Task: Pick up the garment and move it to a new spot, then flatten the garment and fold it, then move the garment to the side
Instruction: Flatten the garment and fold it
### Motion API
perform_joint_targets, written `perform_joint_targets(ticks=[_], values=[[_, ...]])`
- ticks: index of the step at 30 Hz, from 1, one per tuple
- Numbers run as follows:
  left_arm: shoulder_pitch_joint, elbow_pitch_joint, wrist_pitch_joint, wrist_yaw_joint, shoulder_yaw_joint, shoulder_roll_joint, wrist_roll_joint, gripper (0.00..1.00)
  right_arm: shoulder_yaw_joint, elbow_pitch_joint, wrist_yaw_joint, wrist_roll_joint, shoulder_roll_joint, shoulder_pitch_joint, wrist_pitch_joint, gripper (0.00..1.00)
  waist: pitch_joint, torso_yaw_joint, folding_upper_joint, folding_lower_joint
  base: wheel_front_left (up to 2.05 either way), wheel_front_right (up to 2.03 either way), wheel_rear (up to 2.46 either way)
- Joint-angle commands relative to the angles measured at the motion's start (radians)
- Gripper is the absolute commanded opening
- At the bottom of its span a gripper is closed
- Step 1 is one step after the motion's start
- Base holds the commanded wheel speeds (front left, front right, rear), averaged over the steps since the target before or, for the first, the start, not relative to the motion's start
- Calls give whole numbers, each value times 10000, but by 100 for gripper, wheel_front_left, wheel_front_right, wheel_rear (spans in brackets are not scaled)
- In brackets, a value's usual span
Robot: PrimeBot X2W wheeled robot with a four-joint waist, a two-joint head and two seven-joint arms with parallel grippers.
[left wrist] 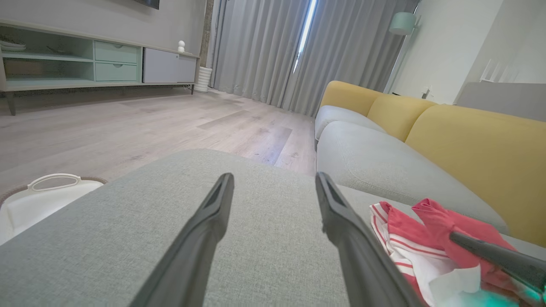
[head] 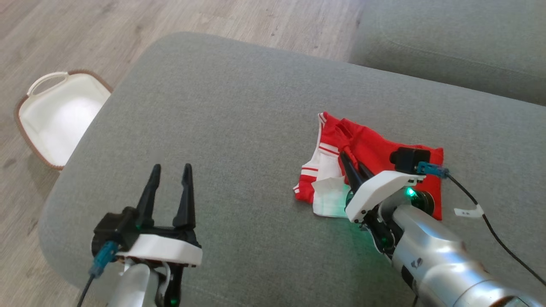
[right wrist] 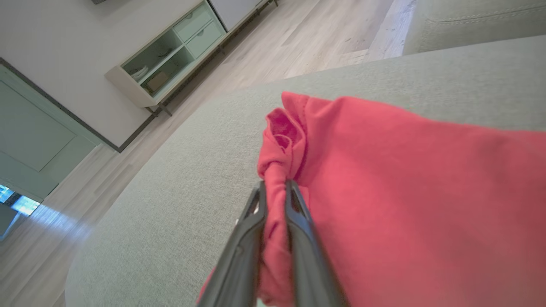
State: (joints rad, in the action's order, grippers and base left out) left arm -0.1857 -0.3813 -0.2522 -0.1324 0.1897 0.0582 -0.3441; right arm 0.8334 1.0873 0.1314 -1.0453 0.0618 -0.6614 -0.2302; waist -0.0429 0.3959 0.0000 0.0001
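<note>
Pinching a fold of the crumpled red-and-white fabric garment [head: 375,145] on the right half of the grey upholstered cushion [head: 239,111], right gripper [head: 351,162] is clamped tight; left gripper [head: 171,167] hovers over the cushion's near-left, fingers [head: 185,196] spread, empty.

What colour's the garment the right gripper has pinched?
The garment is red with white panels and striped trim, clearest in the head view.

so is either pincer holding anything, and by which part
The right pincer pinches a bunched red fold of the garment; the left pincer is open, empty.
</note>
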Motion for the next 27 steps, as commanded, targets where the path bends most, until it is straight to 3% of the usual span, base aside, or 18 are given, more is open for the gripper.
perform_joint_targets(ticks=[1,5,7,13,20,23,27], values=[[-527,272,-95,20,-249,63,-88,100,148,-173,-7,-100,-116,-407,-174,0,-64,72,0,-1,0,0,0],[-577,245,-95,19,-179,44,-141,100,529,78,-7,-481,-116,-458,-248,0,-166,210,0,-1,0,0,0],[-586,230,-95,19,-164,36,-164,100,761,-123,-7,-794,-116,-377,-264,100,-197,255,0,-1,0,0,0],[-552,170,-95,22,-241,28,-190,100,2234,-1846,-7,-2240,-116,-89,130,100,-112,121,0,-1,0,0,0],[-529,323,-95,49,-454,92,-187,100,2611,-1412,-7,-2463,-116,-910,-276,100,67,-655,0,-1,0,0,0],[-447,506,-95,96,-655,135,-162,100,1729,-938,-7,-1485,-116,-1517,-308,100,117,-1211,0,-1,0,0,0],[-376,771,-95,153,-943,159,-126,100,-567,-651,-7,1017,4,-1784,-312,100,115,-1908,0,-1,0,0,0]])
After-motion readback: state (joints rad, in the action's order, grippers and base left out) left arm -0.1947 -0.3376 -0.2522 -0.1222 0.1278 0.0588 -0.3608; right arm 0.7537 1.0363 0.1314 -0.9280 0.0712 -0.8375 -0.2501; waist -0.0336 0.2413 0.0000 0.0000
